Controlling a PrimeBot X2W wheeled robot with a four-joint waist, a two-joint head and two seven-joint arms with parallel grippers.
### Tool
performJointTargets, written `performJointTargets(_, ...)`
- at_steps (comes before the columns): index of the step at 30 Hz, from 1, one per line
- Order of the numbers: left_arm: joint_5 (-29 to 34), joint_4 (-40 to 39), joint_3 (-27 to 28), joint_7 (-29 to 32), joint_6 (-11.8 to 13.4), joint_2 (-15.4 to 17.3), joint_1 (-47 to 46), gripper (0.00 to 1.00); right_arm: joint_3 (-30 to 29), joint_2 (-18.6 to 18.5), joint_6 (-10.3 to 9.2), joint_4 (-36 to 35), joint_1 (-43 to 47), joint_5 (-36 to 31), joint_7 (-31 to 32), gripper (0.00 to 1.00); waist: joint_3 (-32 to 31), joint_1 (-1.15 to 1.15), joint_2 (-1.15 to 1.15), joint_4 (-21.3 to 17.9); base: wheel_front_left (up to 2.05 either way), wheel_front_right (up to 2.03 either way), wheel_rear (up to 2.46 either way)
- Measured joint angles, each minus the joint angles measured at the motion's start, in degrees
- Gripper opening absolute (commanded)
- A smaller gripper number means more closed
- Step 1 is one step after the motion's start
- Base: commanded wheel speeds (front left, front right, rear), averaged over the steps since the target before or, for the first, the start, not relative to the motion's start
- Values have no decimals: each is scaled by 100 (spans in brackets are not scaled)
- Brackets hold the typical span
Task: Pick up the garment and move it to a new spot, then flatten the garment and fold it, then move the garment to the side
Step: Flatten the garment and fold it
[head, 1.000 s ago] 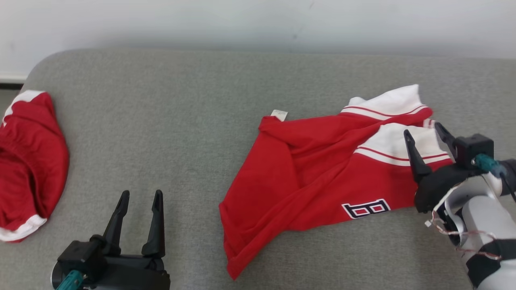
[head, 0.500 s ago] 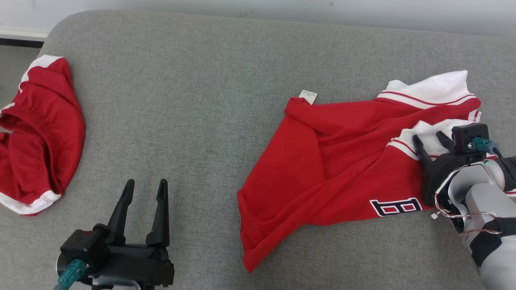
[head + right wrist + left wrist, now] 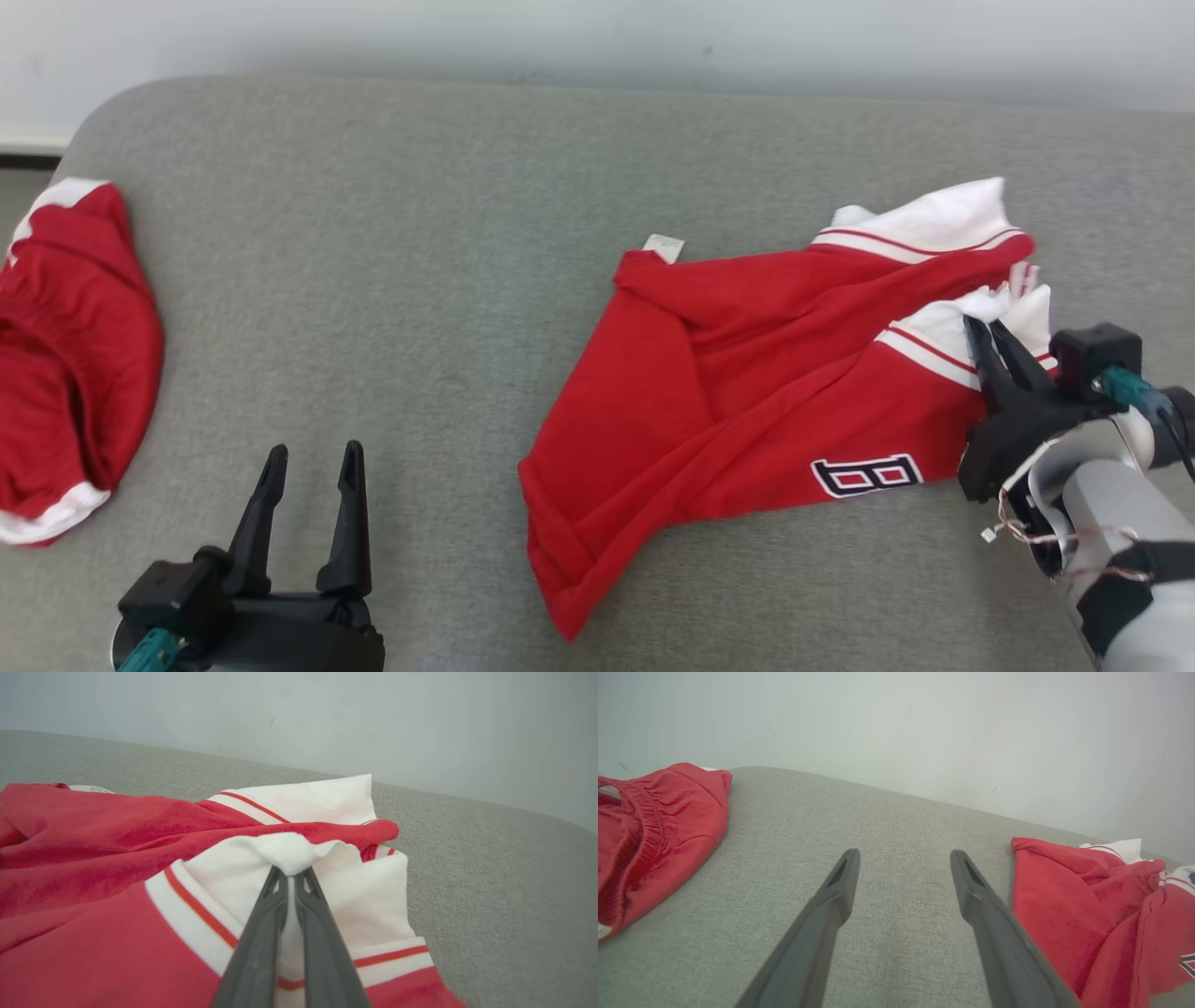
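1. The garment, a red shirt with white, red-striped parts, lies crumpled on the right half of the grey pad.
2. Its white parts are at the far right. The red body spreads toward the middle of the pad and ends in a point on the near side.
3. A small white label sticks out at its far left corner, and a dark-outlined print shows near its front edge.
4. The right gripper is at the right end of the garment. Its 2 fingers are pressed together and pinch a fold of the white fabric, which bunches up at the tips in the right wrist view.
5. The left gripper is at the lower left, over the pad, with its 2 fingers spread wide. The left wrist view shows bare pad between them. It is well apart from the garment.
6. A second red cloth with white trim lies at the left edge of the pad, well apart from the garment.
7. A pale wall stands behind the pad.
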Motion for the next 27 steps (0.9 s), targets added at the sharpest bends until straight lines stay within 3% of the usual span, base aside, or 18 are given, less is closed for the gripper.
performJointTargets(3,3,-31,37,0,0,-4,98,100,-214,-16,0,-517,369,-10,-41,0,-92,0,0,-135,0,0,0)
performJointTargets(7,18,-70,113,0,0,-3,183,100,-733,94,0,-1718,1185,-238,-64,0,-184,0,0,-330,0,0,0)
performJointTargets(13,43,-78,96,0,0,-3,265,100,-1481,689,0,-3209,2714,-820,-64,0,-297,-1,0,-579,0,0,0)
performJointTargets(19,49,-80,82,0,0,-5,263,100,-2038,1355,0,-4164,3815,-1073,-64,0,-330,-1,0,-658,0,0,0)
performJointTargets(20,51,-79,80,0,0,-3,263,100,-2075,1422,0,-4181,3947,-1079,-64,45,-324,0,0,-667,0,0,0)
performJointTargets(21,52,-77,80,0,0,-5,263,100,-2086,1470,0,-4184,4078,-1100,-64,100,-318,-1,0,-675,0,0,0)
performJointTargets(27,79,-80,169,-1,0,-5,276,100,-2264,1619,0,-4662,4274,-1121,-64,100,-316,0,0,-771,0,0,0)
